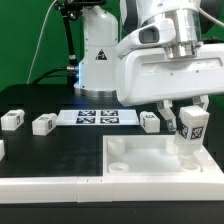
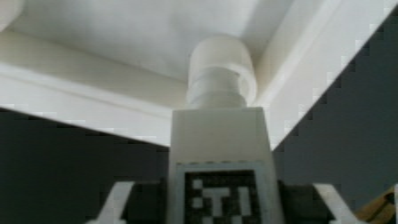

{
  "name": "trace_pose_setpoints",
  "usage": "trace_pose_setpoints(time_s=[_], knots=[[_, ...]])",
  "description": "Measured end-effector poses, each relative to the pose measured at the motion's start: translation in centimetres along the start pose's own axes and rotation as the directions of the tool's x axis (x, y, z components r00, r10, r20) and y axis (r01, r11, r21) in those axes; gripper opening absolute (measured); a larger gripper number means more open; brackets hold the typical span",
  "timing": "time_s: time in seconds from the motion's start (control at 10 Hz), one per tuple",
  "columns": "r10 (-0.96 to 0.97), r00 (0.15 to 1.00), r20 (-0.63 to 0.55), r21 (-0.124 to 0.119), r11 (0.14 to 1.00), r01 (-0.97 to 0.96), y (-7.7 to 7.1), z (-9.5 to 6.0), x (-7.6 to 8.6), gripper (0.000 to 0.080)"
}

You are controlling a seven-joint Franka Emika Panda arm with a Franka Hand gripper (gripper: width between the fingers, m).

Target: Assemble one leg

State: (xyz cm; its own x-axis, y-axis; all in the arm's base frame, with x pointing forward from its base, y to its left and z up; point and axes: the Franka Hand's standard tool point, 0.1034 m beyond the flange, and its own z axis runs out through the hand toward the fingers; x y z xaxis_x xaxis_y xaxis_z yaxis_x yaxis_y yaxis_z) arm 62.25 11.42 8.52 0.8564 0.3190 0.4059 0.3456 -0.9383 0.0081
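Gripper [image 1: 189, 118] closed on the leg [image 1: 192, 129], upright at a corner of the square tabletop [image 1: 140, 165]; any tilt or offset could jam its peg.

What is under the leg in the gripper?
Under the leg held by the gripper lies a corner of the white tray piece. The round socket there shows around the leg's tip.

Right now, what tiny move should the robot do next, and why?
Probably lower gently: the fingers grip the small white plastic leg upright, its round tip at a corner of the large white square tray, seemingly not seated yet.
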Motion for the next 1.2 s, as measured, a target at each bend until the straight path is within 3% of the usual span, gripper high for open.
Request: trace_pose_setpoints(time_s=[0.7,1.2], knots=[[-0.004,0.999,-0.052,-0.009,1.0,0.004,-0.3,0.6,0.4,0.0291],[-0.002,0.998,-0.056,-0.01,1.0,0.001,-0.4,1.7,-0.6,0.0291]])
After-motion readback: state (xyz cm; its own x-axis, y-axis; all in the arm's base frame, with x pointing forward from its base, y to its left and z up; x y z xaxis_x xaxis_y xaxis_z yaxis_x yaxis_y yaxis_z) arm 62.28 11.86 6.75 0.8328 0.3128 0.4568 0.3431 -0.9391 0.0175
